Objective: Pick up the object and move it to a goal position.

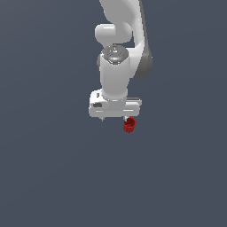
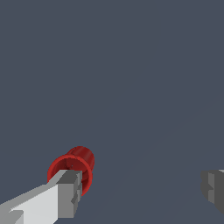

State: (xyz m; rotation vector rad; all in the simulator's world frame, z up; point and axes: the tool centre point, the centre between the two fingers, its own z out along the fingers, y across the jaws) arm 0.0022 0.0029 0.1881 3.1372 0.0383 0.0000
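Note:
The object (image 1: 129, 125) is a tiny bright red cup-like cylinder, just under the white gripper (image 1: 115, 119) on the exterior view's right side. In the wrist view the object (image 2: 81, 159) shows its round rim right behind one fingertip (image 2: 68, 192), which overlaps that rim; whether they touch I cannot tell. The other fingertip (image 2: 213, 188) stands far off across a wide gap. The gripper (image 2: 140, 190) is open and the space between its fingers holds nothing. The cup lies beside one finger, not between the two.
A plain dark grey-blue surface fills both views. The white arm (image 1: 116, 66) rises above the gripper toward the top of the exterior view. No goal marker shows.

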